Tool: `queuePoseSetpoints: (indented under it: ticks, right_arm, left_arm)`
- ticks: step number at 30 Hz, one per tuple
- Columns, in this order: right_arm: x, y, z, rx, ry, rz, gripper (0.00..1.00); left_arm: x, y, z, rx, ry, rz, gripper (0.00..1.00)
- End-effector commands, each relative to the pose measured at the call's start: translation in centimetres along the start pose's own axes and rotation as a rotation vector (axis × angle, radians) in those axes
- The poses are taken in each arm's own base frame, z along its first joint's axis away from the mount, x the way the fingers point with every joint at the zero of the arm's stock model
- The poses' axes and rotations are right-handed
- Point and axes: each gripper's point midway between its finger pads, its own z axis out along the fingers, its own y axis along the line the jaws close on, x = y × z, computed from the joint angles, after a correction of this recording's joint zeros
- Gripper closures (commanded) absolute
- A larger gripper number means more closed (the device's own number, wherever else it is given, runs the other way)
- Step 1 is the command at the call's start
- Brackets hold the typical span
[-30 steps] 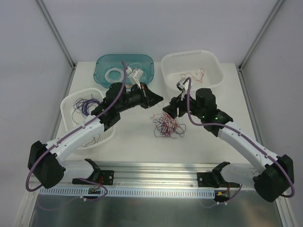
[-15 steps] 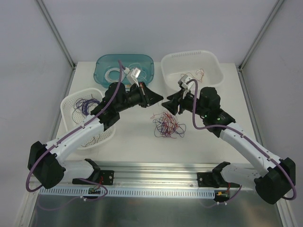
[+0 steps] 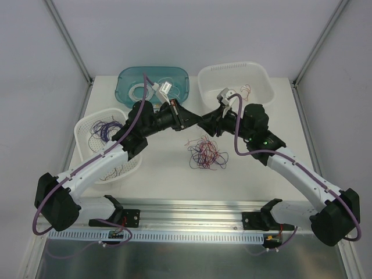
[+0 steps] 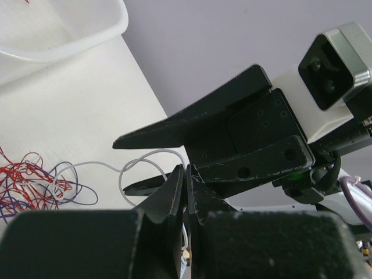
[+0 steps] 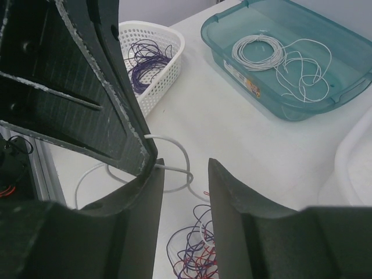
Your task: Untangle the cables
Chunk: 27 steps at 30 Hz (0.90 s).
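The cables (image 3: 204, 153) lie as a red, purple and white clump on the table between my arms, also seen as the clump (image 4: 35, 186) in the left wrist view and the clump (image 5: 200, 256) in the right wrist view. One white cable (image 5: 177, 168) rises out of it in loops. My left gripper (image 3: 196, 120) hangs above the clump, shut on that white cable (image 4: 139, 165). My right gripper (image 3: 204, 124) meets it tip to tip. Its fingers (image 5: 145, 197) stand open, with the white loop and the left gripper's tip (image 5: 136, 145) between them.
A teal bin (image 3: 125, 81) at the back holds coiled white wire (image 3: 139, 91). A white tub (image 3: 263, 78) at the back right holds red wires (image 3: 241, 92). A white perforated basket (image 3: 84, 125) on the left holds purple wires (image 3: 104, 128).
My right gripper has risen from beside the clump and moved left up to the left gripper's tip, its jaws narrowing. The left gripper stayed shut and shifted slightly.
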Motion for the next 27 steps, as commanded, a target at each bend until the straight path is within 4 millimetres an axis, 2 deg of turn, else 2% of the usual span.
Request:
queuePoseSetpoints:
  ticks: [1,3,7,8,10,17,27]
  right_arm:
    - [-4.8,1.1,0.1,-0.045,-0.130,-0.055,0.62]
    - [-4.9,1.3,0.2,-0.048,-0.134,-0.054,0.64]
    - [-4.8,1.2,0.1,-0.044,-0.133,-0.048,0.76]
    - [-4.7,1.2,0.0,-0.040,-0.130,-0.048,0.89]
    - [-4.4,1.2,-0.2,-0.032,-0.123,-0.048,0.99]
    - [-3.3,0.4,-1.3,0.011,-0.110,0.009,0.99]
    - [-3.6,-1.1,-3.6,0.062,-0.143,0.128,0.99]
  left_arm:
    - [-1.6,-2.4,0.1,0.078,-0.032,-0.006,1.00]
    - [-1.6,-2.4,0.1,0.076,-0.032,-0.009,1.00]
    - [-1.7,-2.0,0.1,0.056,-0.048,-0.010,1.00]
    - [-1.9,-1.8,0.0,0.043,-0.058,-0.006,1.00]
    - [-2.1,-1.4,-0.1,0.024,-0.068,0.006,1.00]
    - [-4.3,0.2,-1.8,-0.076,-0.155,0.063,1.00]
    - [-6.2,3.7,-4.4,-0.185,-0.239,0.068,1.00]
